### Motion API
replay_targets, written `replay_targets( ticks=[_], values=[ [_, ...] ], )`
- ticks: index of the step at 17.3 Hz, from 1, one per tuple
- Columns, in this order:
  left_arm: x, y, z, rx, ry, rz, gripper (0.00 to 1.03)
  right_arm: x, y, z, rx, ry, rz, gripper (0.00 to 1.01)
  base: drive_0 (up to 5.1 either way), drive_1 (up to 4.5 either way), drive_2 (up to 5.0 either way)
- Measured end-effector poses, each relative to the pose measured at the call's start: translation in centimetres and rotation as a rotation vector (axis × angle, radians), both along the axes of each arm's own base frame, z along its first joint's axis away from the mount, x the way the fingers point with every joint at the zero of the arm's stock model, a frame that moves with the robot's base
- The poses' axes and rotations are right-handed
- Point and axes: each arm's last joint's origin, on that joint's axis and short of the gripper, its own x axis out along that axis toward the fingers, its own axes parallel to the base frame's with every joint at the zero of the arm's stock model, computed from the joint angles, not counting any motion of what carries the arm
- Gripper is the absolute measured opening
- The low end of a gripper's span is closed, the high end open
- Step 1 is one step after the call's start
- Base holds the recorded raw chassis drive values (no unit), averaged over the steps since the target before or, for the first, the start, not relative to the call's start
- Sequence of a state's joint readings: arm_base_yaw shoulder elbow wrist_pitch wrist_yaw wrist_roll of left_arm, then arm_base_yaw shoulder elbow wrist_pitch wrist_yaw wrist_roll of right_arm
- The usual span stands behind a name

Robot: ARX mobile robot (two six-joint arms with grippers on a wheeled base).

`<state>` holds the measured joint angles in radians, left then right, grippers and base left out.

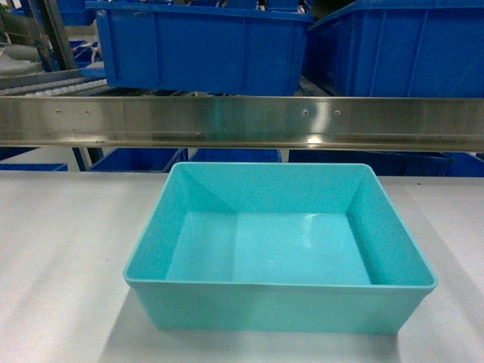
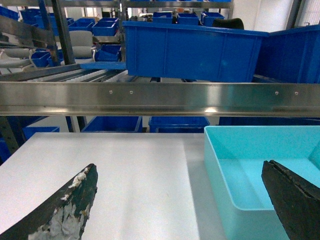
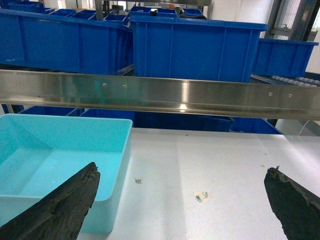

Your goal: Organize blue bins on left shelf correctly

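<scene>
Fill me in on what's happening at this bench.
Nothing is gripped yet. A light turquoise bin sits empty on the white table, in front of the steel shelf rail with dark blue bins behind it. The left pincer and right pincer are both open, one at each side of the bin.

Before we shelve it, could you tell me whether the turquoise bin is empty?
Empty: the turquoise bin shows only its bare, plain floor.

Neither arm is seen in the head view. In each wrist view, two dark, worn fingers are spread wide apart with nothing held between them: the left tool (image 2: 182,205) and the right tool (image 3: 182,205) are both seen low, pointing forward.
</scene>
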<state>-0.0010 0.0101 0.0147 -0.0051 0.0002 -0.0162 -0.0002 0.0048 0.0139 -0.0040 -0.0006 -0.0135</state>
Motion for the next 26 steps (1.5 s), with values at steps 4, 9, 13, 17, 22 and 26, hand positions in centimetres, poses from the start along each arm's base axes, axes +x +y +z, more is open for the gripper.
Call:
replay_targets(
  ticks=[4,9,13,17,22,26],
  values=[
    [0.0,0.0,0.0,0.000,0.000,0.000,0.98,0.0,0.0,0.0,0.000,0.000,0.000,0.98,0.0,0.00,0.0],
    [0.0,0.0,0.0,0.000,0.000,0.000,0.98,0.0,0.0,0.0,0.000,0.000,0.000,0.98,0.0,0.00,0.0],
    [9.5,-3.4,2.7,0.069,0.242,-0.136,0.98,7.5,1.2,5.3,-0.052,-0.002,-0.044,0.98,0.0,0.00,0.0],
    [11.5,-3.6,2.8,0.078,0.310,-0.103,0.98,9.9,3.1,3.7,-0.084,0.256,0.071,0.98,0.0,0.00,0.0],
    [11.5,-3.7,2.8,0.078,0.310,-0.110,0.98,9.9,3.1,3.7,-0.082,0.259,0.071,0.98,0.0,0.00,0.0],
    [11.7,-3.6,2.6,0.072,0.309,-0.111,0.98,9.9,3.1,3.7,-0.082,0.256,0.070,0.98,0.0,0.00,0.0]
  ],
)
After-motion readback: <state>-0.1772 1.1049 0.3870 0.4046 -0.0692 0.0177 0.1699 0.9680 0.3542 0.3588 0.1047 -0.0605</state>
